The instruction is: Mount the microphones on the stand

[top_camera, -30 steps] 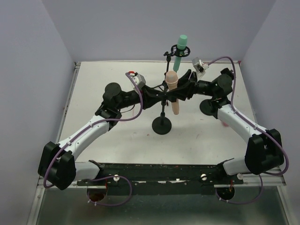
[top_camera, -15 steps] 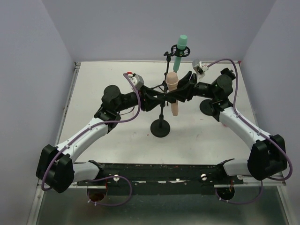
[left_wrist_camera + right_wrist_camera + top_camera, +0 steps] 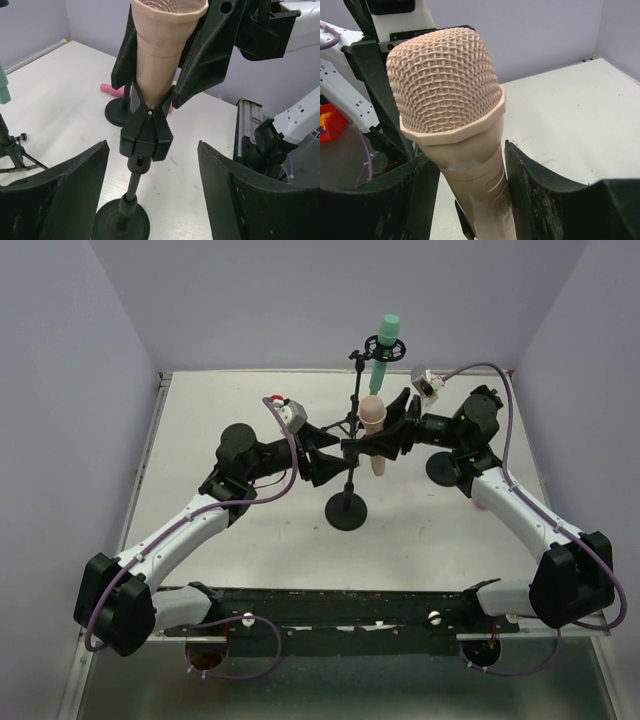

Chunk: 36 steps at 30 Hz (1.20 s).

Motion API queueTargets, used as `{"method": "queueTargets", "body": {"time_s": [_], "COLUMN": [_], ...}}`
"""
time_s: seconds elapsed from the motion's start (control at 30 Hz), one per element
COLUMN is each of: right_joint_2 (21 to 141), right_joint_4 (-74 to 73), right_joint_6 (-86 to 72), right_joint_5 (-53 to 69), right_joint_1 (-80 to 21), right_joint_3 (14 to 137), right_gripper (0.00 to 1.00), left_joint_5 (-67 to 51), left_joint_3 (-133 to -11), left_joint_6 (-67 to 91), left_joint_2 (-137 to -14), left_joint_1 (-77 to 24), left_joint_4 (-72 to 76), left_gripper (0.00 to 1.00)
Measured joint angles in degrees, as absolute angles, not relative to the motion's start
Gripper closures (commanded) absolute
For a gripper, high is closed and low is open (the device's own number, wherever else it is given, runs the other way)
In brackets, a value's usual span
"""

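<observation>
The beige-peach microphone [image 3: 374, 430] stands nearly upright in the spring clip [image 3: 146, 137] of a black stand with a round base [image 3: 346, 512]. My right gripper [image 3: 387, 435] is open around its body just below the mesh head [image 3: 447, 80], one finger on each side. My left gripper [image 3: 335, 458] is open, its fingers [image 3: 75, 185] wide apart and short of the stand's pole. The mint green microphone [image 3: 383, 345] sits in a ring holder on a tripod stand [image 3: 353, 390] at the back. The pink microphone [image 3: 109, 88] lies on the table beside a second round base [image 3: 120, 111].
The second round stand base [image 3: 445, 468] stands under my right arm. The tripod's legs [image 3: 15, 155] spread on the table behind my left gripper. Lilac walls close the table at the back and sides. A black rail [image 3: 350, 605] runs along the near edge.
My left gripper has let go of the stand's clip and opened. The stand and beige microphone have shifted slightly right with my right gripper.
</observation>
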<state>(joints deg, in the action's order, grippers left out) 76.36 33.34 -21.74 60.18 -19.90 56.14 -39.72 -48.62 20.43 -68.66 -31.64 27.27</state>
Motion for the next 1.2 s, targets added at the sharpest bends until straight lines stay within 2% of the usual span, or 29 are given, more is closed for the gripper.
{"method": "queueTargets", "body": {"time_s": [0.1,0.2,0.3,0.33,0.37,0.83,1.2], "right_joint_2": [76.36,76.27,76.20,76.20,76.20,76.20,75.13], "right_joint_4": [32.88,32.77,32.14,31.79,31.29,21.58,18.22], "right_joint_6": [-21.21,-20.88,-20.84,-20.73,-20.56,-16.38,-12.43], "right_joint_5": [60.16,60.16,60.16,60.07,59.90,59.22,66.04], "right_joint_1": [-19.77,-19.77,-19.77,-19.75,-19.64,-17.80,-13.76], "right_joint_3": [56.18,56.21,56.47,56.64,56.93,59.20,59.66], "right_gripper": [0.31,0.30,0.20,0.13,0.00,0.00,0.00], "left_joint_5": [-39.75,-39.81,-39.88,-39.88,-39.86,-39.66,-39.38], "left_joint_3": [-48.62,-48.62,-48.62,-48.62,-48.62,-47.75,-46.37], "left_joint_6": [20.01,19.44,18.68,18.46,18.04,13.45,10.46], "left_joint_2": [-68.42,-68.03,-67.46,-67.37,-67.18,-63.72,-61.69], "left_joint_1": [-31.64,-31.64,-31.64,-31.64,-31.64,-31.64,-31.64], "left_joint_4": [26.70,26.04,25.15,24.95,24.38,21.54,19.77], "left_gripper": [0.16,0.16,0.15,0.15,0.13,0.12,0.12]}}
